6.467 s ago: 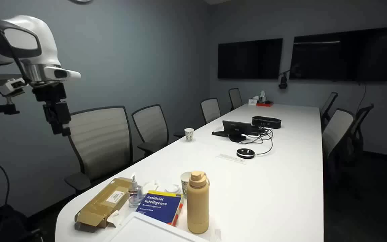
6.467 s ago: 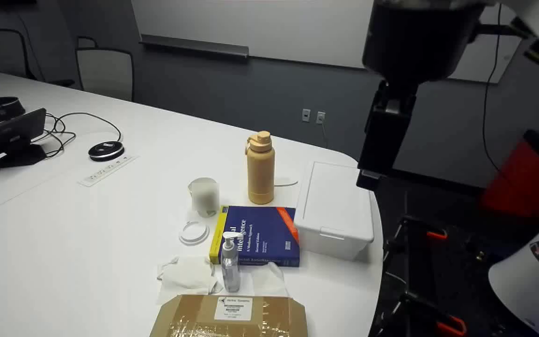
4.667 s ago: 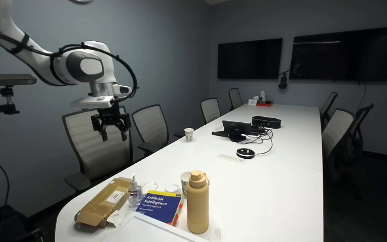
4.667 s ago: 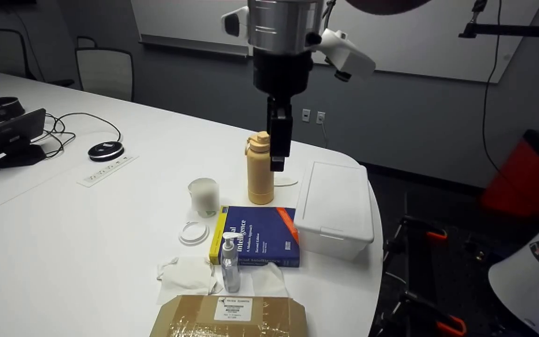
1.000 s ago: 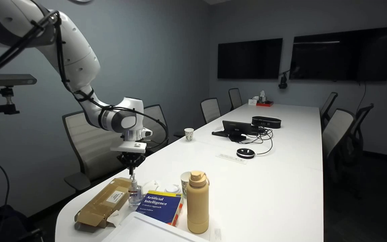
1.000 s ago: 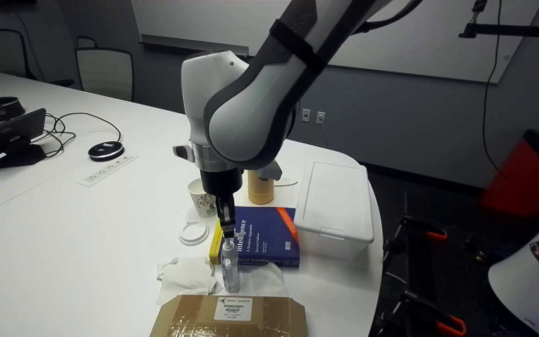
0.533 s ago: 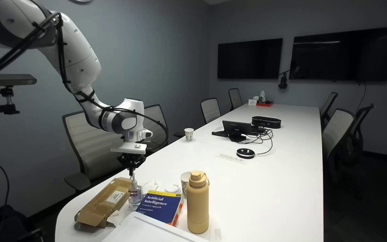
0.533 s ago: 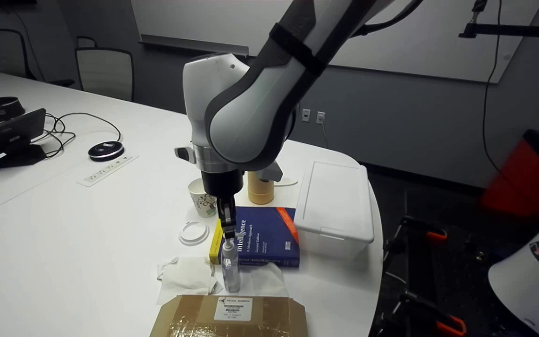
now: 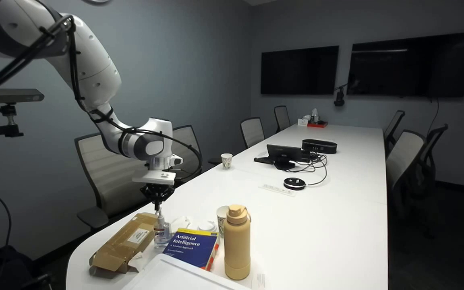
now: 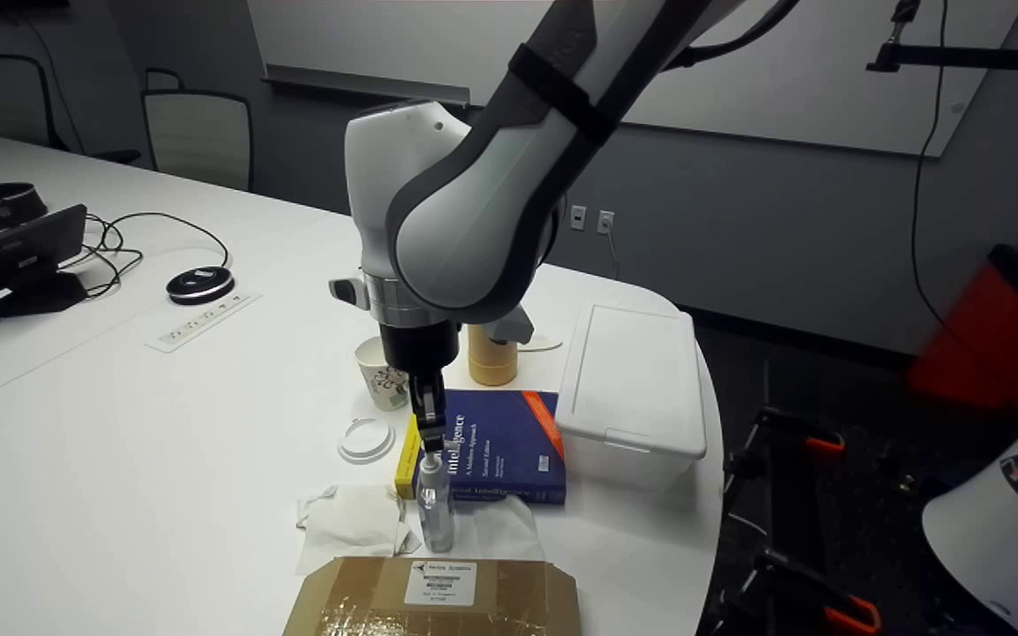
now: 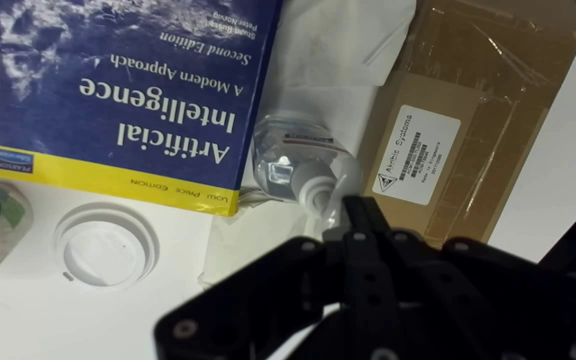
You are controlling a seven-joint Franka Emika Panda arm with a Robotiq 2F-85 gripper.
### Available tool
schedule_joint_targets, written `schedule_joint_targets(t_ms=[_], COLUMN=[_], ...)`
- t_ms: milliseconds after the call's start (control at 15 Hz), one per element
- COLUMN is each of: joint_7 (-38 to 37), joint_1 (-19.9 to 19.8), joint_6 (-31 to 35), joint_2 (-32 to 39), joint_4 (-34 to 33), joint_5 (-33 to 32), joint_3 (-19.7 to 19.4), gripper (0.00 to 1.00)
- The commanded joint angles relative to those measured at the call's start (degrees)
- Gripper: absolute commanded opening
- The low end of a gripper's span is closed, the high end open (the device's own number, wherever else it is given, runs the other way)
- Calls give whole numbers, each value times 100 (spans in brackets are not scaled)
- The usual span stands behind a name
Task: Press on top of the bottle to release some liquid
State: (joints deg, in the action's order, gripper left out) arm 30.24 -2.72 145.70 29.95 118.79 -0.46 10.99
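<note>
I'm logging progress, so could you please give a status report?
Gripper shut at the pump head, contact unclear. Clear bottle upright, no dispensing visible. Book and cardboard box flanking it, neither overhead.

pump bottle (image 11: 288,155): smooth glossy plastic | book (image 11: 133,107): glossy | carton (image 11: 475,117): cardboard

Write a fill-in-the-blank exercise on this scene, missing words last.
The black two-fingered gripper has its fingertips together, so it is ____, not open.
The clear plastic pump bottle stands ____ the blue paper book and the brown cardboard box.
The book's cover title is "Artificial ____".
Its "Low Price Edition" band is ____.
Missing words: closed; between; Intelligence; yellow.
</note>
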Motion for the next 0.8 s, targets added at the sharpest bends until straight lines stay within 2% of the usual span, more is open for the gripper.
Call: schedule_joint_targets(t_ms=[0, 733], joint_7=[-27, -46], joint_1=[11, 15], joint_6=[139, 208], joint_2=[87, 182], joint_4=[34, 113], joint_5=[-53, -89], joint_3=[6, -31], gripper=[0, 0])
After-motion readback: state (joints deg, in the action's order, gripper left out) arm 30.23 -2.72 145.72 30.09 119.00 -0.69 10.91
